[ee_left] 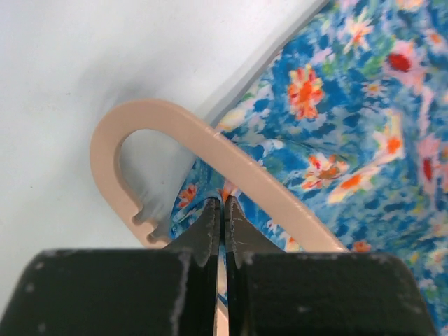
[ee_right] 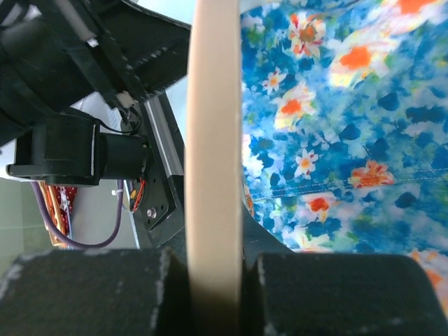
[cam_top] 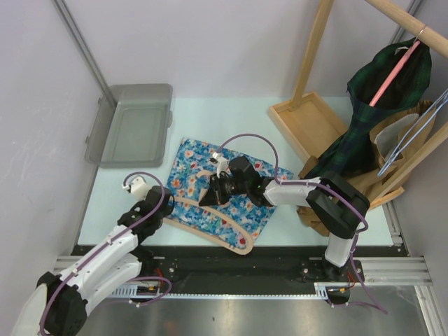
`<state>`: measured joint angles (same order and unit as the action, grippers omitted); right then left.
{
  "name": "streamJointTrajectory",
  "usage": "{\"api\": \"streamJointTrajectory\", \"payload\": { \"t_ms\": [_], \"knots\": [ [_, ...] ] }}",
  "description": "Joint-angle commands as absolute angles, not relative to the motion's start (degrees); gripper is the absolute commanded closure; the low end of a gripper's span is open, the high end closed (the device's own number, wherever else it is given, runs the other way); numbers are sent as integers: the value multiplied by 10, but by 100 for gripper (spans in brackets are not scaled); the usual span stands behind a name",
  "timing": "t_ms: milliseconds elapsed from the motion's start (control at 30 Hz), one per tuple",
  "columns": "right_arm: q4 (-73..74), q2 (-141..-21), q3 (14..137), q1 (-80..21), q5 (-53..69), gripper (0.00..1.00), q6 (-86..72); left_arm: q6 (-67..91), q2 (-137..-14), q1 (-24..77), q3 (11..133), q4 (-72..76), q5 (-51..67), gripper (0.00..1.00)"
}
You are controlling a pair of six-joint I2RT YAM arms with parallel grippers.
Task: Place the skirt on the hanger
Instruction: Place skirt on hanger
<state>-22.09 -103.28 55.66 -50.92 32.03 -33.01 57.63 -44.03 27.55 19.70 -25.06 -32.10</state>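
The right tool [ee_right: 213, 283] is clamped on the beige bar of the hanger [ee_right: 213, 105], which runs from its fingers straight to 12 o'clock, with the floral skirt [ee_right: 336, 105] spread beneath at 2 o'clock. The left tool [ee_left: 224, 210] is pressed shut. Its tips meet at the skirt's edge just under the hanger's bar, the curved end arcing off at 10 o'clock, though I cannot tell whether cloth is pinched. From above, skirt and hanger lie mid-desk [cam_top: 210, 119], the hanger along the skirt's 7 o'clock edge.
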Motion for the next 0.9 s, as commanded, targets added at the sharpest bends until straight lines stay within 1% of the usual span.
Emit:
{"api": "streamJointTrajectory", "payload": {
  "t_ms": [0, 267, 567, 633, 867],
  "knots": [
    [-233, -1035, 567, -519, 322, 100, -323, 558, -405, 272, 251, -275, -324, 100],
    [-246, -1029, 527, -526, 267, 100, -311, 539, -373, 272, 325, -339, -355, 100],
    [-209, -997, 487, -534, 187, 100, -259, 512, -404, 264, 365, -336, -397, 100],
    [-207, -986, 475, -533, 169, 100, -254, 502, -411, 257, 373, -329, -402, 100],
    [-192, -956, 450, -535, 120, 100, -212, 457, -435, 184, 398, -286, -374, 100]
  ]
}}
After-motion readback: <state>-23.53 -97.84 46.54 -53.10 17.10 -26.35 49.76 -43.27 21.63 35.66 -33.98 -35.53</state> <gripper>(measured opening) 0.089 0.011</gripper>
